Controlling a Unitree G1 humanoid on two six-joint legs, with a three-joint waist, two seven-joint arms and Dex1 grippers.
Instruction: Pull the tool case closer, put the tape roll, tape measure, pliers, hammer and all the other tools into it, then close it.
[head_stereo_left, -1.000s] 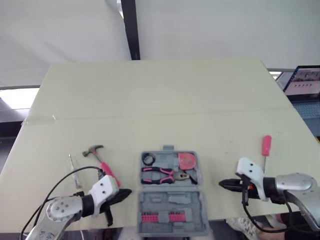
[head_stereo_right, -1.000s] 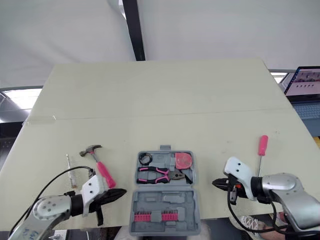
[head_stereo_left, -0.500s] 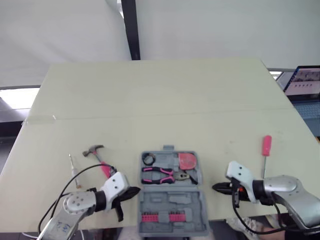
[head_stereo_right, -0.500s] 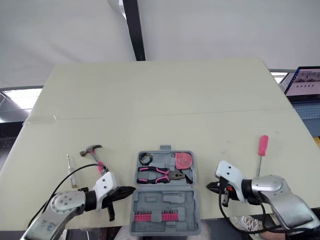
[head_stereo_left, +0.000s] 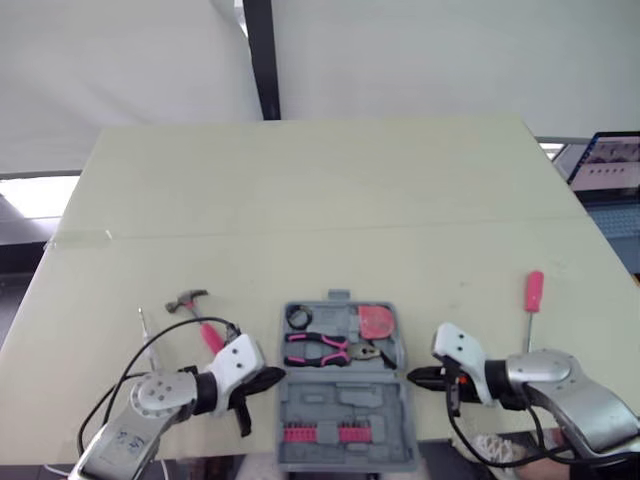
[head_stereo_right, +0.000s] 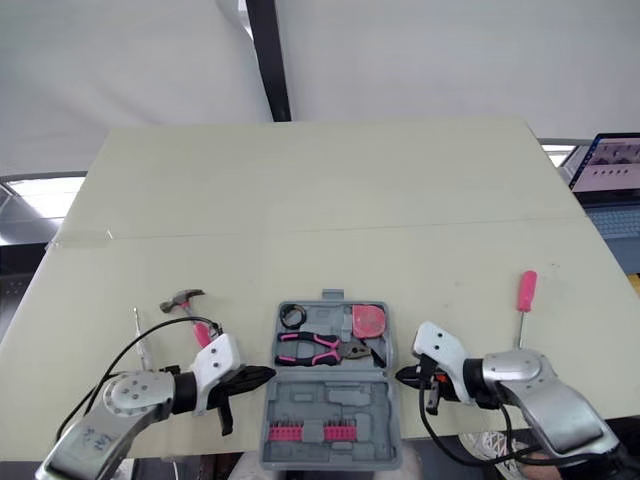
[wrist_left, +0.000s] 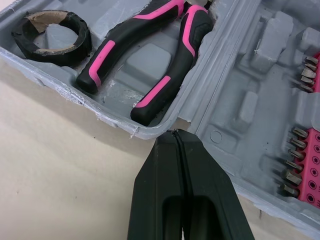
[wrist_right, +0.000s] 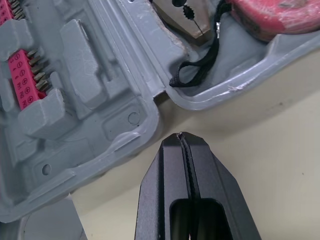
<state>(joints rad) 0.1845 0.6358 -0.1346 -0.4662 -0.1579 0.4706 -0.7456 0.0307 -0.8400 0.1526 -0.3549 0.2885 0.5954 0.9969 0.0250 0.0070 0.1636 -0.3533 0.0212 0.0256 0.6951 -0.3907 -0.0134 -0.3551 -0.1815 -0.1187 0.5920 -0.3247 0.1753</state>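
Note:
The grey tool case lies open at the table's front centre. Its far half holds a black tape roll, pink-handled pliers and a pink tape measure. A pink bit holder sits in the near half. My left gripper is shut, its tip touching the case's left side at the hinge. At the right side my right gripper is shut, a small gap off the hinge. The hammer lies left of the case, its pink handle partly behind my left gripper.
A pink-handled screwdriver lies on the table to the right of the case. A thin small screwdriver lies at the far left. A laptop stands beyond the table's right edge. The case sits close to the front edge.
Both grippers have moved inward toward the case, the left one rightward to its left side and the right one leftward to its right side. The case and tools have stayed in place.

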